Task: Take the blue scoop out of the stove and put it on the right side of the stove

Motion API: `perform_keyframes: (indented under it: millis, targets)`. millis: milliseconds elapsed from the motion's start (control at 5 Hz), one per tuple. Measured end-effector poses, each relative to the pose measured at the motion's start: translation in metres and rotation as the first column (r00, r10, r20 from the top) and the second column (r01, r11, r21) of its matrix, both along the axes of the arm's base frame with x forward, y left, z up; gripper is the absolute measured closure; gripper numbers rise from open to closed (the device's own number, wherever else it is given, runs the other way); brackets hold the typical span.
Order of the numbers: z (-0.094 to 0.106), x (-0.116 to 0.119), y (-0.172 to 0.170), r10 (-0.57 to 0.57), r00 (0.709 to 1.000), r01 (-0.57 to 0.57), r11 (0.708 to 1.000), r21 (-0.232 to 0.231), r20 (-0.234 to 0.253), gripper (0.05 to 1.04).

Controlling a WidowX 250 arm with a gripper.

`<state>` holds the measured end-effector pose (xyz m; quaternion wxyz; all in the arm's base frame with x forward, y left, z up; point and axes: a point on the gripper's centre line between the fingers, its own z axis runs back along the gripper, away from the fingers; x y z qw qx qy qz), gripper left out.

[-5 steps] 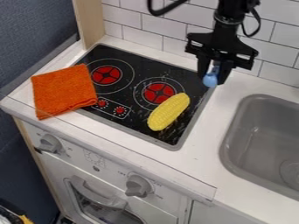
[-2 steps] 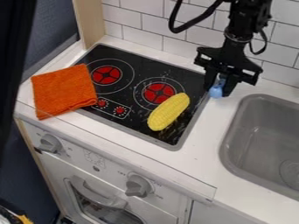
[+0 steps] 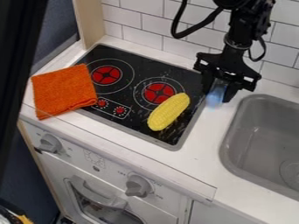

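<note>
Scoop [image 3: 216, 95], blue and blurred, sits at the black gripper [image 3: 218, 92] just beside the stove's right edge, over the strip of desk [image 3: 203, 144] between stove [image 3: 140, 126] and sink [image 3: 229, 146]. Whether the fingers are spread or clamped on it, cannot tell; nor whether its lower end touches the desk. Arm [image 3: 244, 33] comes in from the top edge, tiled wall [image 3: 137, 22] behind, a black cable [image 3: 189, 28] looping at its side. On the stove: yellow corn cob [image 3: 168, 112], lying aslant near the front right corner, by the right burner [image 3: 158, 92] (kernels plain to see). Left burner [image 3: 106, 75] is red too. Orange cloth [image 3: 64, 91] lies partly on the stove's left side, partly on the desk. Below, two grey knobs [image 3: 139, 186] on the white front, an oven door [image 3: 105, 203] under them.
</note>
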<state>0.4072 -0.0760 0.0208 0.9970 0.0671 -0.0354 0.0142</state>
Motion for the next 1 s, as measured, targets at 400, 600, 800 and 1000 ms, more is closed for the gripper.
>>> perform_keyframes:
  millis: [400, 600, 800, 1000]
  targets:
    - [-0.004, -0.004, -0.001, -0.018, 1.000, 0.018, 1.000, -0.014, -0.022, 0.079]
    - [0.012, -0.003, -0.002, -0.036, 0.999, 0.036, 0.999, -0.024, 0.008, 0.083]
    - [0.034, -0.004, 0.005, -0.032, 0.998, 0.034, 0.999, -0.038, 0.050, 0.083]
    - [0.051, -0.009, 0.010, -0.005, 0.995, 0.009, 0.999, -0.034, 0.097, 0.083]
